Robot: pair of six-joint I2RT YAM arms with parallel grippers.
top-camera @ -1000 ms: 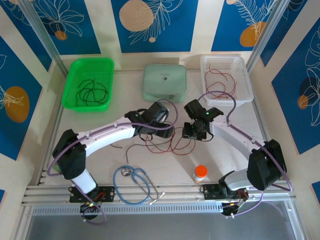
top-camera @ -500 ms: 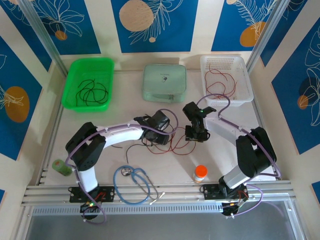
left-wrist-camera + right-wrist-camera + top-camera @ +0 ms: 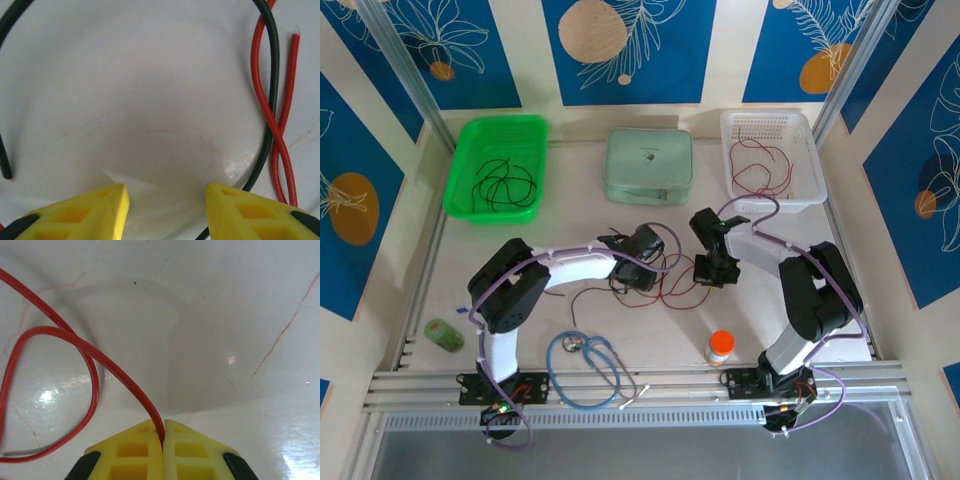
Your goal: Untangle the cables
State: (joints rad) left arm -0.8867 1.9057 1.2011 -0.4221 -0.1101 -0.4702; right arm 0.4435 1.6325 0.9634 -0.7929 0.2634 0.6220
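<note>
**Two-arm cable sorting, mid-task.**

**Right claw** (image 3: 163,432): closed, its yellow fingers pinching a single red cable (image 3: 75,340). In the wrist view the cable leaves the tips toward 11 o'clock and curls back in a loop lying on the desk (image 3: 225,315). A pinch at the very tips suits so thin a strand and should let it be drawn clear of its neighbours. Seen from overhead, this claw (image 3: 712,270) stands at the 3 o'clock edge of the cables (image 3: 670,290), a loose knot of red and black strands at the centre of the desk.

**Left claw** (image 3: 165,194): open, with a black cable reaching between its fingers. That cable (image 3: 272,75), twined with a red strand (image 3: 260,95), runs under the finger at 5 o'clock in the wrist view. Overhead, this claw (image 3: 623,282) sits at the 9 o'clock edge of the knot, opposite its partner. The likely reason is that one side can be anchored while the other pulls.

**Surroundings:** the green tray (image 3: 498,128) at 10 o'clock holds sorted black cables (image 3: 502,185). The white basket (image 3: 770,115) at 2 o'clock holds sorted red cables (image 3: 760,165). This suggests sorting by colour, with the central knot not yet separated. A pale green case (image 3: 649,165) at 12 o'clock, a blue stethoscope (image 3: 585,365) at 7 o'clock and an orange-capped bottle (image 3: 720,346) at 5 o'clock lie apart from the knot.
</note>
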